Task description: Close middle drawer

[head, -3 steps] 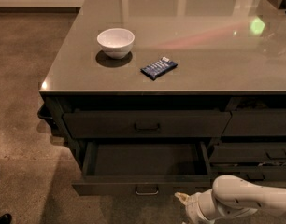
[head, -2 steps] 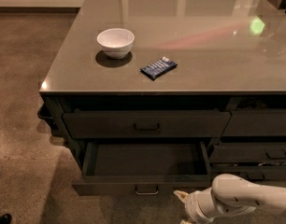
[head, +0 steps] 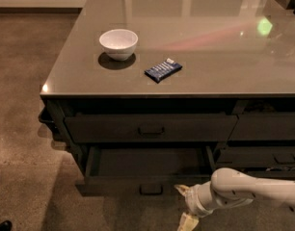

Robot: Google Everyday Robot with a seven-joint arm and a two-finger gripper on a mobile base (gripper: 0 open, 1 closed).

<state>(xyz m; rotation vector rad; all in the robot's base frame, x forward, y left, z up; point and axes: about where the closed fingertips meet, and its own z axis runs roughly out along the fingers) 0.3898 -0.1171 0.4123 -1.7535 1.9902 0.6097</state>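
Note:
The middle drawer (head: 118, 183) is pulled out below the counter's top drawer. It has a low dark front with a small bar pull (head: 151, 189), and its dark bare interior (head: 147, 161) shows. My gripper (head: 184, 206) is at the bottom of the view, just right of the pull and in front of the drawer's right end. Its pale fingers (head: 181, 190) are spread apart and hold nothing. The white arm (head: 248, 189) reaches in from the right edge.
The grey counter top (head: 210, 66) holds a white bowl (head: 118, 43) and a blue snack packet (head: 163, 70). The shut top drawer (head: 151, 128) sits above the open one. Narrower drawers (head: 268, 155) stand to the right. Brown floor (head: 22, 129) lies to the left.
My gripper and arm have edged slightly toward the drawer front. The drawer stays open but slightly less than before.

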